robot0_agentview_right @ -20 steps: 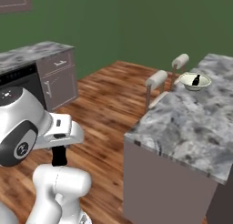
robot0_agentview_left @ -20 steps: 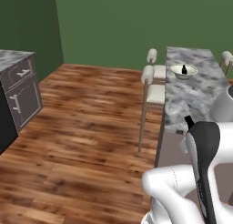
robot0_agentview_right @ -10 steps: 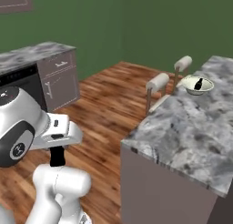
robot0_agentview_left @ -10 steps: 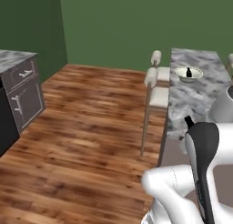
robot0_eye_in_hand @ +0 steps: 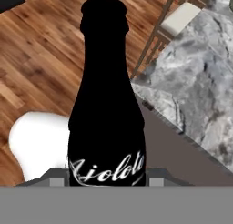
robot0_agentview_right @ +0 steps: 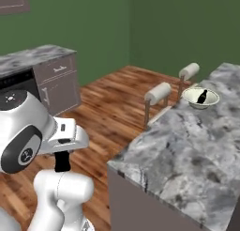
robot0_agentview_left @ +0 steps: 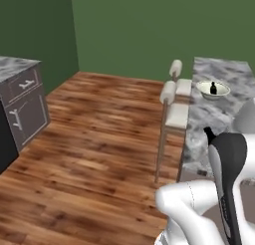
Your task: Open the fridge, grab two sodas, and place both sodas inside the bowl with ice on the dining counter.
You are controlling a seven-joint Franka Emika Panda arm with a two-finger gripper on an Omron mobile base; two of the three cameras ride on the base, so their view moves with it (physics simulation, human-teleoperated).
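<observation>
A: Gripper [robot0_eye_in_hand: 107,180] clamped on second soda [robot0_eye_in_hand: 107,104], tilted nearly level, neck pointing away from the hand; table [robot0_agentview_right: 187,155] edge just ahead.

B: Bowl [robot0_agentview_left: 212,89] far along the table, ahead and right; first soda [robot0_agentview_left: 213,87] already inside; long carry forward needed.

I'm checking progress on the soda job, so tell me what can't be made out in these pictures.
- Ice in the bowl: too small to tell, both base views.
- Gripper fingertips: lowest part cut off by the hand view's bottom edge.
- Bottle's base: cut off by the hand view's bottom edge.
- Second bottle in the bowl: tiny, label unreadable.
- Counter: far end cut off by the right base view's edge.
</observation>
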